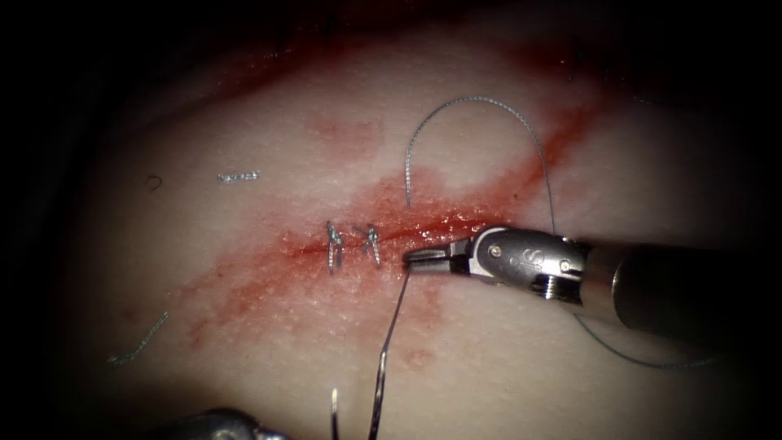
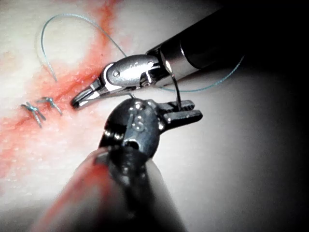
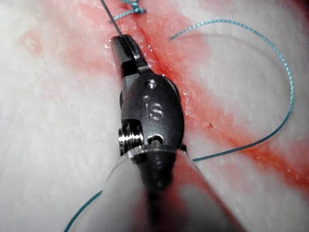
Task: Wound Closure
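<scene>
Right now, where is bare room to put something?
Free: pale tissue left of two knotted stitches, and below the steel right tool. Crowded: the red cut, where it grips blue thread and the left tool holds the curved needle, outside tissue.

- The right tool (image 1: 423,258) has a polished, glossy metal wrist; its shaft (image 1: 684,297) is dark and matt
- The needle (image 1: 387,358) is thin, shiny steel
- The thread (image 1: 481,102) looks twisted and dull
- The tissue (image 1: 244,326) is pale and finely pebbled; the red fluid (image 1: 456,222) glistens wet along the cut
</scene>
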Tool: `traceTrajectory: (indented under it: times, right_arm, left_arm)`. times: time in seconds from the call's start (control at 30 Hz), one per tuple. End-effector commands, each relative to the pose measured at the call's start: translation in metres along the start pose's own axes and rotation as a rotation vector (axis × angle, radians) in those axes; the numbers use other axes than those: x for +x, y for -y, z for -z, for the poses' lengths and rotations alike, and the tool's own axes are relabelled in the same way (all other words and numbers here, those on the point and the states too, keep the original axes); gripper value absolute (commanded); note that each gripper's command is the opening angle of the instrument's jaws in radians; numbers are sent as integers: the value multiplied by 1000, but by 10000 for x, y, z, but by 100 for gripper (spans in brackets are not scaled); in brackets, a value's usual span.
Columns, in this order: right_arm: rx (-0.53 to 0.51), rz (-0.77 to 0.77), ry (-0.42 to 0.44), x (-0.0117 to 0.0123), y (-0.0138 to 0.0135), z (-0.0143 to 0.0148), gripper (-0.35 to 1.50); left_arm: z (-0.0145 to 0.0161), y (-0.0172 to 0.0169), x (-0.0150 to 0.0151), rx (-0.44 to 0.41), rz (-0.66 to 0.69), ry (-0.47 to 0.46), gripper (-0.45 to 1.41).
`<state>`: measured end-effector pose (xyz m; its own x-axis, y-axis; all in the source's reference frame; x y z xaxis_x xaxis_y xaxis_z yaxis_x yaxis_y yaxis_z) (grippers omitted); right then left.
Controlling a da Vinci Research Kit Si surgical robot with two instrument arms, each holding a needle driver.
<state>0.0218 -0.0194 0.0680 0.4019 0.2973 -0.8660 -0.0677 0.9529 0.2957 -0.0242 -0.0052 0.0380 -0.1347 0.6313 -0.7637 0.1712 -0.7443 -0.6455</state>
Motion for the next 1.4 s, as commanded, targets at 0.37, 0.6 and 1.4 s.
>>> traceTrajectory:
  times: [0.37,0.6,1.4]
  right_arm:
    - [73,-63,37,36,29,27,-35]
    - [228,-117,42,70,74,33,-35]
    - [36,43,-36,136,57,34,108]
  left_arm:
    - [25,29,-14,121,-42,53,-45]
    - [56,63,-35,242,-52,126,-45]
    - [139,87,-39,406,-52,213,-45]
